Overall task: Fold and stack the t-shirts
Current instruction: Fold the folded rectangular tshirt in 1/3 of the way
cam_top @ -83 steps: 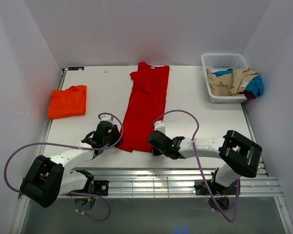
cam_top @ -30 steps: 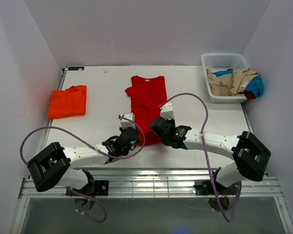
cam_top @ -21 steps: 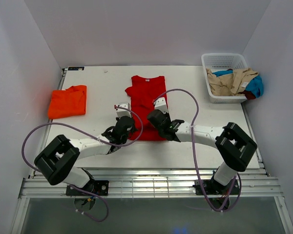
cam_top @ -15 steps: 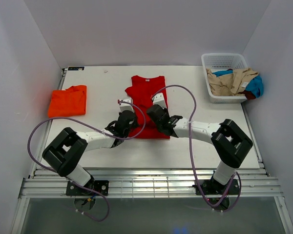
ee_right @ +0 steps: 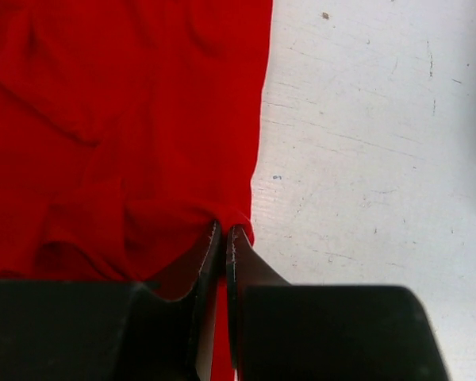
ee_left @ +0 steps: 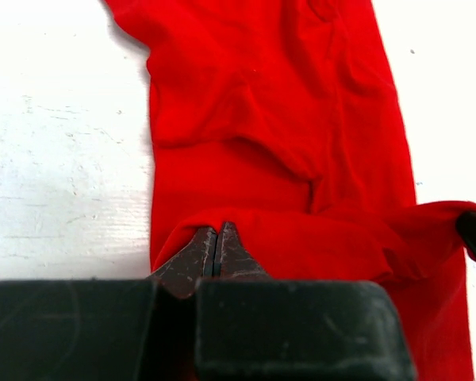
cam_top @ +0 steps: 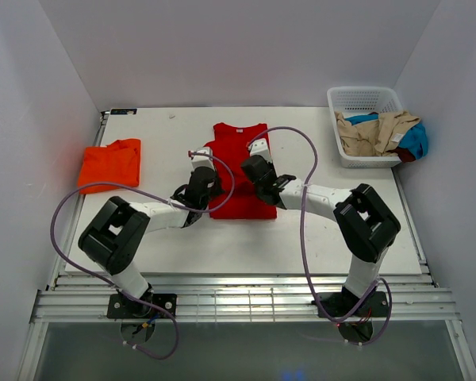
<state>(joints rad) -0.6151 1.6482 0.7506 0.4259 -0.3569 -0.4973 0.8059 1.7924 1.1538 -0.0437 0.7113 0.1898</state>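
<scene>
A red t-shirt (cam_top: 239,171) lies lengthwise at the table's middle, its near end doubled over toward the collar. My left gripper (cam_top: 203,176) is shut on the shirt's folded hem at the left edge; the left wrist view shows the jaws (ee_left: 217,238) pinching red cloth (ee_left: 278,143). My right gripper (cam_top: 256,168) is shut on the hem at the right edge; the right wrist view shows the jaws (ee_right: 222,234) pinching the red cloth (ee_right: 127,119). A folded orange t-shirt (cam_top: 109,165) lies at the left of the table.
A white basket (cam_top: 365,101) at the back right holds several crumpled shirts, tan (cam_top: 381,131) and blue (cam_top: 416,141). White walls close in the table (cam_top: 317,230) on three sides. Purple cables loop over both arms.
Both grippers have carried the shirt's near hem away from the front edge toward the collar, folding the shirt over itself. The shirt now looks much shorter.
</scene>
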